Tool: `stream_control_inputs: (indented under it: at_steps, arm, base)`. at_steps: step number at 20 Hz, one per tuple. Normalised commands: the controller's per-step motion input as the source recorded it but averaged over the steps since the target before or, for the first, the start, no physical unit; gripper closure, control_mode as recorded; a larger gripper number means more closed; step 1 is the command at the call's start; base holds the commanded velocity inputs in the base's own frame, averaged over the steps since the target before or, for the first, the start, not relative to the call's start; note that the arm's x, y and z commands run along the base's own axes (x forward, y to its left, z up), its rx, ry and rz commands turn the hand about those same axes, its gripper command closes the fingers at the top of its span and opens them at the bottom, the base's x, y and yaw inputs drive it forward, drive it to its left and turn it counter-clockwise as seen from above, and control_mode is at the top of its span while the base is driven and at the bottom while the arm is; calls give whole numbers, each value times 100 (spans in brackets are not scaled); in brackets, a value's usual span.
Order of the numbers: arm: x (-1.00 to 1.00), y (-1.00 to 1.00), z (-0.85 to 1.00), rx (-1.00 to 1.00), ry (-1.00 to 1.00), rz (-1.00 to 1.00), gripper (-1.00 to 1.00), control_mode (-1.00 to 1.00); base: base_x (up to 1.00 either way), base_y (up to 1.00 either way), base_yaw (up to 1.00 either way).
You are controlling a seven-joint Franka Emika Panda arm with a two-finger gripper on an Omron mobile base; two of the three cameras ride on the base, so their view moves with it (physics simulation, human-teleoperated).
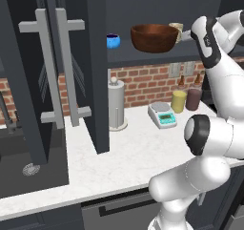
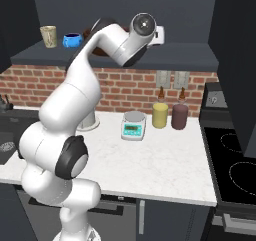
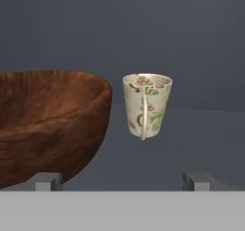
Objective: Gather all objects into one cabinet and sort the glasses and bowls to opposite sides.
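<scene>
A brick-backed kitchen with a white counter (image 1: 128,148) and a dark cabinet (image 1: 90,57) standing open above it. On the cabinet's shelf (image 2: 180,52) sit all four pieces: my cup (image 3: 146,104) stands upright, handle toward me, just beside the wooden bowl (image 3: 48,124) but apart from it. The blue bowl (image 1: 113,41) sits farther along the shelf, on the wooden bowl's other side as the left base view has it. My claw (image 3: 122,179) hangs in front of the cup, spread wide and holding nothing, one fingertip (image 3: 45,181) under the wooden bowl's edge in my view, the other out past the cup. Down on the counter are a paper-towel roll (image 1: 116,105), a scale (image 1: 162,114), and a yellow jar (image 1: 178,101) beside a maroon jar (image 1: 193,99). A sink (image 1: 28,167) lies left, a stove (image 2: 232,160) right.
</scene>
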Motion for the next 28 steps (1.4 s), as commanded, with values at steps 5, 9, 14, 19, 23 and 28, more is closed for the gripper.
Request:
stream_control_inputs:
  at_steps: [5,9,14,19,23,28]
  arm:
    - [2,4,0,0,0,0,-100,-100]
    - [0,0,0,0,0,0,-100,-100]
    - [0,0,0,0,-1,0,-100,-100]
    - [1,-7,0,1,-3,-2,-100,-100]
    - [21,-8,0,0,0,-1,-100,-100]
    - [23,-9,0,0,0,0,-100,-100]
  base:
    - [0,0,0]
    - [0,0,0]
    - [0,0,0]
    - [0,0,0]
    - [0,0,0]
    - [0,0,0]
